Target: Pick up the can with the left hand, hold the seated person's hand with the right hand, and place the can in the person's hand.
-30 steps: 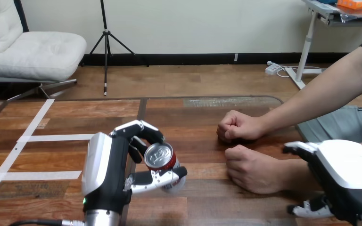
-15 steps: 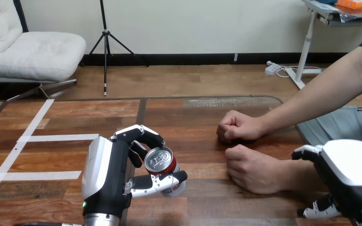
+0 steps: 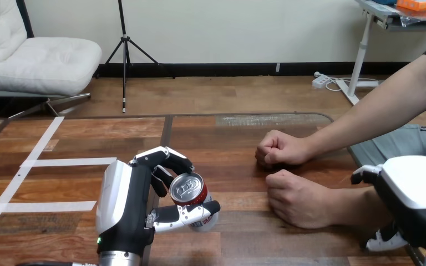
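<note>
Red aluminium can (image 3: 189,190) was near the near edge of the table (image 3: 266,244), left hand (image 3: 123,208) curled round its side; light, thin-walled, slick, it probably needed a gentle mid-body grip.

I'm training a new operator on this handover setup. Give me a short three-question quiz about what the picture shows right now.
1. True or false: the left hand has its fingers curled round the can.
2. Multiple choice: the person's nearer hand and farther hand on the table are A) flat with palms up; B) closed into fists; C) holding the can.
3. Fill in: the right hand is next to the forearm of the person's ____ hand.
Key: 1 true; 2 B; 3 nearer.
</note>
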Controlling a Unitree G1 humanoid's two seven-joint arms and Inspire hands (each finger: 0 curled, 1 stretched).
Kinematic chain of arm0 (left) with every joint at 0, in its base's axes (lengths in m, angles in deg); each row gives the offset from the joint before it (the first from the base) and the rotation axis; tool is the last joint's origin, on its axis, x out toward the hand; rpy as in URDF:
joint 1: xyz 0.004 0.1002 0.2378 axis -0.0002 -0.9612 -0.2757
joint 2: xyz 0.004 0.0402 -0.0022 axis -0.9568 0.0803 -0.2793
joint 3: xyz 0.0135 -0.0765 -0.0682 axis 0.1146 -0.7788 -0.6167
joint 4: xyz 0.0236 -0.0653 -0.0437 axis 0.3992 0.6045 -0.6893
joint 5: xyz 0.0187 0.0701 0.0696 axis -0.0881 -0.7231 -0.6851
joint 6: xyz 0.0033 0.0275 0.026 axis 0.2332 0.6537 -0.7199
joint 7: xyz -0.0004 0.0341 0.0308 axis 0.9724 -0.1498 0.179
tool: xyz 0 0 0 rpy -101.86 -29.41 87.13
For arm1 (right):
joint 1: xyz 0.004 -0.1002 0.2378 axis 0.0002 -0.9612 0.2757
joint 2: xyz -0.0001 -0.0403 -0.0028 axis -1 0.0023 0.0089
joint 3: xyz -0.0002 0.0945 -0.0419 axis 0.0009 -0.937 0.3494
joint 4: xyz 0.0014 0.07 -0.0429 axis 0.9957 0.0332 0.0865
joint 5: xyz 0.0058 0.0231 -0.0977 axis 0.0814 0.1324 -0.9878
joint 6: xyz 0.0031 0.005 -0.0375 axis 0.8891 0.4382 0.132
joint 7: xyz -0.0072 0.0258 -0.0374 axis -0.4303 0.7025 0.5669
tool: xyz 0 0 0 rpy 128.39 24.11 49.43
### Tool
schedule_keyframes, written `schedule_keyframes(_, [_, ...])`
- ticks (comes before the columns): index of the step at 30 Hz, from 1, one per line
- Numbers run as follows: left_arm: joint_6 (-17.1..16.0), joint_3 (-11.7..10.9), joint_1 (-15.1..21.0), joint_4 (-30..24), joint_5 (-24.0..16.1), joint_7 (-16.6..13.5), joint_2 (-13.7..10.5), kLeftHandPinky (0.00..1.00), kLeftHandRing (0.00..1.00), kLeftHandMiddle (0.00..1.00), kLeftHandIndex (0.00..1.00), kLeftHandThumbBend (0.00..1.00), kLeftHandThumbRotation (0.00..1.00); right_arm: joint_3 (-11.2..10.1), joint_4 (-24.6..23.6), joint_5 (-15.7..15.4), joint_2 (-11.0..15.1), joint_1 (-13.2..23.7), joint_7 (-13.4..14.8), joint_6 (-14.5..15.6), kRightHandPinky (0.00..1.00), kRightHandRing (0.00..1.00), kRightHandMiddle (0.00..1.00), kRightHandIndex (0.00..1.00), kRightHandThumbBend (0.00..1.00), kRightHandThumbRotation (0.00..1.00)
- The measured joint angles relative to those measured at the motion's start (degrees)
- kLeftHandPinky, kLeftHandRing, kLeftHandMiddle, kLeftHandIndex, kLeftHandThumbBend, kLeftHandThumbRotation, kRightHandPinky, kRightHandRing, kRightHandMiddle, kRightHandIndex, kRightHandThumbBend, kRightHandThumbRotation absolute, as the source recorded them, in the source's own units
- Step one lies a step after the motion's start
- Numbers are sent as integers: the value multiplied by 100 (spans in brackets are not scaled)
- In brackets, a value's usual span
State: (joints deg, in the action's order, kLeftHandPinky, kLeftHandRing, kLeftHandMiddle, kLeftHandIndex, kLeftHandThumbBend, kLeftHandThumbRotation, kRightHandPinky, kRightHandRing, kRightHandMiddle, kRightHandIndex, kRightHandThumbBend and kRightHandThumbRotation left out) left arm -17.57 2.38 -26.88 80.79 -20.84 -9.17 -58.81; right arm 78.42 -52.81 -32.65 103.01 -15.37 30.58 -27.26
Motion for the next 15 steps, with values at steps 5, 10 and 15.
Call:
schedule_keyframes(5, [-1, -8, 1, 0, 0, 0, -2, 28, 34, 41, 43, 79, 0, 0, 9, -6, 102, 84, -67, 53, 85, 82, 79, 76, 89, 0])
schedule_keyframes(10, [-1, -12, 1, 0, 11, 1, -2, 28, 34, 41, 43, 79, 0, 7, 61, -32, 220, 177, -133, 63, 85, 83, 79, 77, 88, 1])
schedule_keyframes(15, [-6, -22, 3, 1, 2, -6, -7, 28, 34, 41, 43, 80, 0, 25, 183, -50, 326, 316, -154, 65, 85, 83, 80, 77, 88, 2])
